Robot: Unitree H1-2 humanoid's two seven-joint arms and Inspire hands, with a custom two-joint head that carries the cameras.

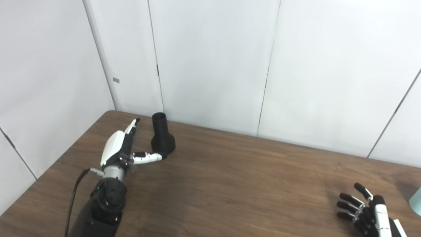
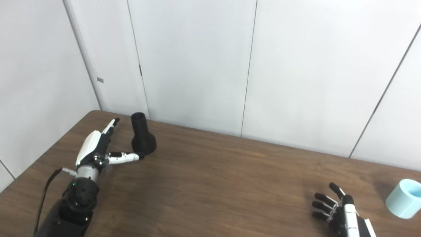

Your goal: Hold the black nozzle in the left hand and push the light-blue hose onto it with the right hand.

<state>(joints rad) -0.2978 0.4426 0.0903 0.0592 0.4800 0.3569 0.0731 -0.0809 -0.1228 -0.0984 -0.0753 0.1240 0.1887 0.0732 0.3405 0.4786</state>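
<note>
The left hand (image 1: 120, 148) is open beside the upright black nozzle (image 1: 161, 136), thumb seemingly touching its base. Close evenly around the flared base. The right hand (image 2: 338, 214) waits empty, fingers spread, with the light-blue hose (image 2: 404, 198) at its 2 o'clock.

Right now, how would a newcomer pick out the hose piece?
Follow the brown table to its near right corner. Just right of the open right hand stands the hose piece, a short, light-blue, open-topped tube; the only other object is black.
</note>
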